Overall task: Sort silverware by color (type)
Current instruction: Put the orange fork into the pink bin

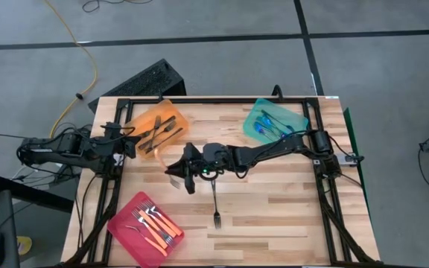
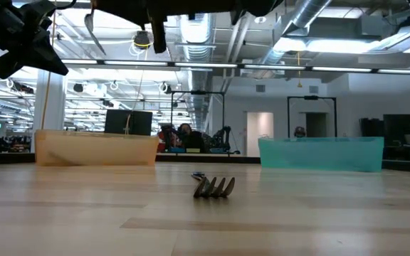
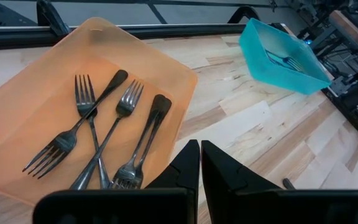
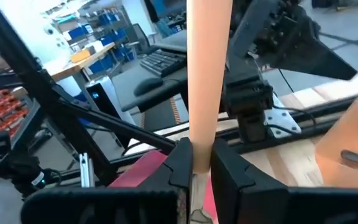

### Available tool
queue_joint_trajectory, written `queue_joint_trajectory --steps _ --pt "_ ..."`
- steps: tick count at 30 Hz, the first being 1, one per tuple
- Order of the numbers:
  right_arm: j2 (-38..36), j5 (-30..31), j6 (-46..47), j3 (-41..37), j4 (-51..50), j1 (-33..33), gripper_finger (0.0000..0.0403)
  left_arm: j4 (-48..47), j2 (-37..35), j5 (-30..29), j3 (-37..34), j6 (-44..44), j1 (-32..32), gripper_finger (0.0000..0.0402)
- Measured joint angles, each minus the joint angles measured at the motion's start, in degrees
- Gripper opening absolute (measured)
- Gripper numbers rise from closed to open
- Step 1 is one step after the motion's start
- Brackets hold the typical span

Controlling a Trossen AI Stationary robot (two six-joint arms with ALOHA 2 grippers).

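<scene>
Right gripper out over the middle of the worktop, clenched on an orange-handled fork; handle pinched between the two dark fingers in the right wrist view, rising out of them. Tines of that fork visible just past the fingers in the high view. Dark fork alone on the bare wood, just beside the right gripper on the near side, apart from it, tines toward the near edge; same fork in the low view, tines facing the camera, handle foreshortened behind.

Left gripper clamped tight on nothing, just beside the orange tray at its left edge. Inside that tray, dark forks lying crossed over one another; exact count hard to settle where handles overlap.

Teal tray at the far right of the worktop, blue-handled forks in it, partly covered by the right arm. Pink tray at the near left corner, holding orange-handled forks side by side.
</scene>
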Motion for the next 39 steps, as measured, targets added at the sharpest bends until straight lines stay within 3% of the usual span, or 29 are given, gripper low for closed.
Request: queue_joint_trajectory --steps 10,18,31,39 --pt "0.0 -4.2 -2.4 0.0 7.9 0.9 0.0055 0.0 0.0 -0.1 0.0 -0.1 0.0 0.0" --pt "0.0 -4.0 -2.4 0.0 13.1 3.6 0.0055 0.0 0.0 -0.3 0.0 -1.4 0.0 0.0" --pt "0.0 9.9 -3.7 0.0 15.9 9.1 0.0055 0.6 0.0 0.2 0.0 -0.8 0.0 0.0" --pt "4.2 11.6 -3.2 3.3 20.2 11.2 0.0055 0.4 0.0 0.1 0.0 0.1 0.0 0.0"
